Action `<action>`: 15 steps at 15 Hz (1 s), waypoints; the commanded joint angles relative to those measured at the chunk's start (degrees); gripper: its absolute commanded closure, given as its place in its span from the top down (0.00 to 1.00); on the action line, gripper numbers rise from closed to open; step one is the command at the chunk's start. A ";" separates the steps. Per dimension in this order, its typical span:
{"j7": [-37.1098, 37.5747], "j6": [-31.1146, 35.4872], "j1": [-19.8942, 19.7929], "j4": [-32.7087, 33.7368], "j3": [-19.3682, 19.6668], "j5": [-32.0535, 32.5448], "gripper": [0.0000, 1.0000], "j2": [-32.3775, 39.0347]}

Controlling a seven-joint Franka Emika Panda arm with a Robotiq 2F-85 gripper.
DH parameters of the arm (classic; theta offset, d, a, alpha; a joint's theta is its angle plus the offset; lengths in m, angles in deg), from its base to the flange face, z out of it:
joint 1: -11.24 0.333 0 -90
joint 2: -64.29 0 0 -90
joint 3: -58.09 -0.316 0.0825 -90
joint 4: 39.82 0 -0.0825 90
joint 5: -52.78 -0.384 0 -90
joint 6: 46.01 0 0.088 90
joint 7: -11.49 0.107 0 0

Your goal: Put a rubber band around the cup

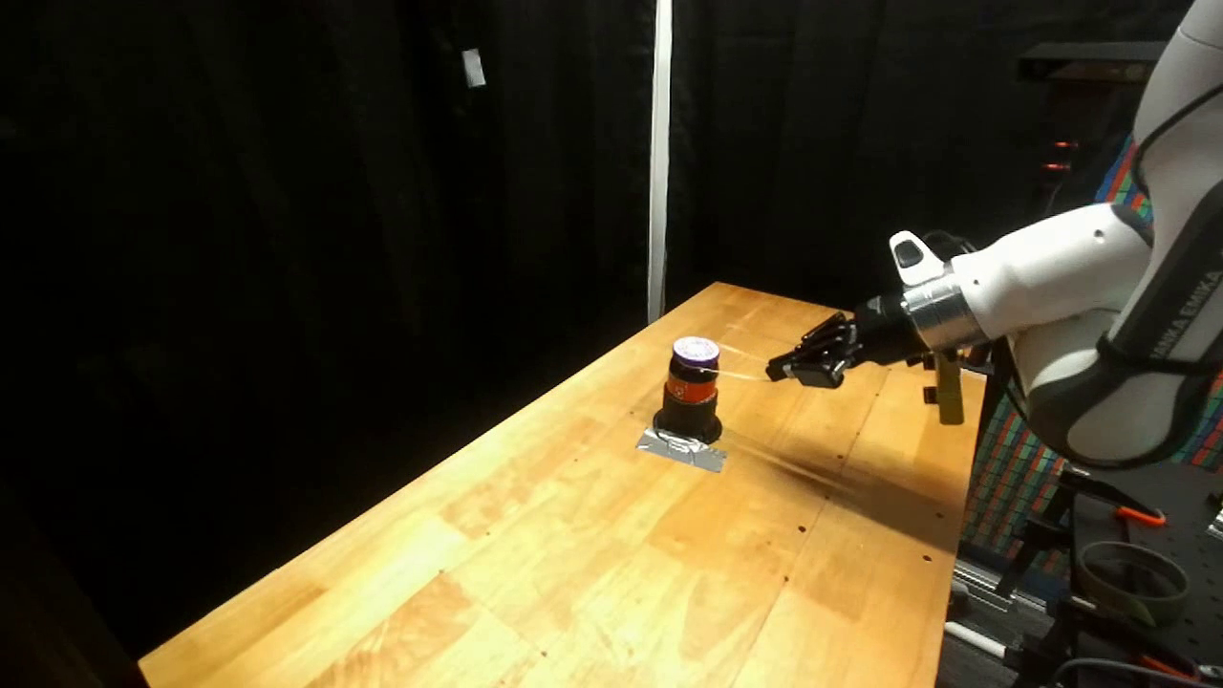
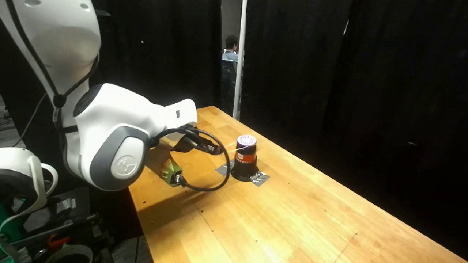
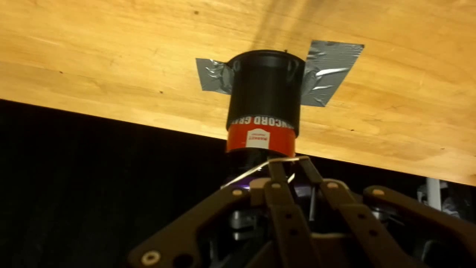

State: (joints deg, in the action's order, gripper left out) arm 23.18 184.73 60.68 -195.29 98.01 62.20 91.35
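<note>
The cup (image 1: 692, 390) stands upright on the table, with an orange-red label, dark lower part and purple-white top; it also shows in an exterior view (image 2: 245, 157) and in the wrist view (image 3: 238, 139). My gripper (image 1: 788, 369) is level with the cup's upper part, a short way from it; it also shows in the wrist view (image 3: 292, 165). Its fingertips are a little apart. A thin pale rubber band (image 3: 247, 173) crosses both fingertips and stretches to the cup's dark upper part, below the top (image 2: 232, 150). The band's far side behind the cup is hidden.
Grey tape (image 1: 682, 451) fixes the cup's base to the wooden table (image 1: 573, 554). A black cable loop (image 2: 210, 189) hangs by the wrist. The table's edge runs behind the cup, with black curtains and a pale pole (image 1: 659, 162) beyond.
</note>
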 commanded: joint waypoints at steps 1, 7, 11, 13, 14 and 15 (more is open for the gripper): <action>-12.67 14.86 -9.12 -2.35 -16.03 -10.69 0.19 2.53; -21.99 9.05 -23.35 -2.23 -33.06 -13.96 0.17 -2.95; -25.54 -12.85 -30.22 -1.74 -35.14 -15.32 0.17 -10.09; -28.61 -23.13 -30.28 -2.14 -34.65 -18.71 0.16 -13.62; -30.60 -28.28 -29.16 -1.87 -33.63 -21.73 0.15 -15.13; -32.54 -33.31 -27.14 -2.18 -31.69 -23.99 0.16 -17.55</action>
State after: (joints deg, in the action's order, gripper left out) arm -3.90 162.69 30.77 -196.88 64.56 44.63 79.93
